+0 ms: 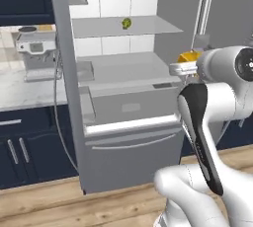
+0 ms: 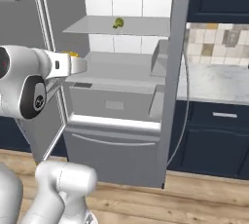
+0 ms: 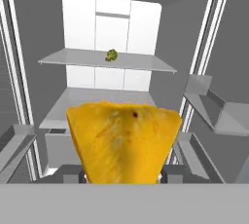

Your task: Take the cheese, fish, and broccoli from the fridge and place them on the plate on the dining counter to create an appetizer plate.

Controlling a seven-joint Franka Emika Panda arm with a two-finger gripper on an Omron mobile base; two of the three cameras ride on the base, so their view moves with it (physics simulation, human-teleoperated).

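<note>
The fridge [image 1: 128,107] stands open in front of me, with white walls and glass shelves. My gripper [image 3: 121,175] is shut on the cheese [image 3: 121,140], a yellow-orange wedge held just outside the fridge's opening, about level with the middle shelf. From the base views the cheese [image 1: 189,56] pokes out above the gripper [image 1: 185,67], with the same wedge [image 2: 70,53] near the fridge's left door edge in the right view. The broccoli [image 1: 126,22] sits on the upper glass shelf [image 3: 97,62], far back; it also appears as a small green floret [image 2: 117,22] [image 3: 112,55]. Fish, plate and dining counter are out of view.
A coffee machine [image 1: 37,53] stands on the marble wall counter [image 1: 29,90] beside the fridge. Navy cabinets [image 2: 219,135] run below that counter. The open door with its bins [image 3: 209,106] flanks the opening. Lower drawers [image 2: 114,145] close the fridge's bottom.
</note>
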